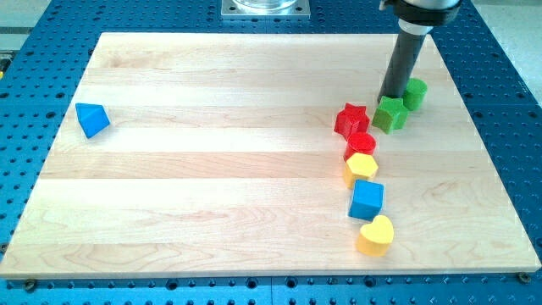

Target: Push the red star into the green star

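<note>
The red star (351,119) lies on the wooden board at the view's right of centre. The green star (391,113) lies a short gap to its right, apart from it. My tip (392,97) is the lower end of the dark rod; it stands at the green star's top edge, touching or nearly touching it, up and to the right of the red star. A green round block (415,93) sits just right of the rod.
A red round block (361,143) touches the red star's lower right. Below it run a yellow block (361,168), a blue cube (367,199) and a yellow heart (375,235). A blue triangular block (91,119) lies at the far left. The board (212,169) rests on a blue perforated table.
</note>
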Controlling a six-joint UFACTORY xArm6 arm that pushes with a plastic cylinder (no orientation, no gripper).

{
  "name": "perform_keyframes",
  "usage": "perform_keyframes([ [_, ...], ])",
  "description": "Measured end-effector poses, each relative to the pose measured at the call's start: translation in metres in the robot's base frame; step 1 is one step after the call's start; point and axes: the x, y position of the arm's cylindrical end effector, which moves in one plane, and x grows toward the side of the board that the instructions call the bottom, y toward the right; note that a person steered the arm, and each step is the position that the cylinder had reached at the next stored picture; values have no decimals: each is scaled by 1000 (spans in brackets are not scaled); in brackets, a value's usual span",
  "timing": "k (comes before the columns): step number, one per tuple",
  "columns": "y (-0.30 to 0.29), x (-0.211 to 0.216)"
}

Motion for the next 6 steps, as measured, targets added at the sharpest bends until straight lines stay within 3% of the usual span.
perform_keyframes([
  [2,-110,24],
  [3,-105,64],
  [4,-57,77],
  [6,-28,66],
])
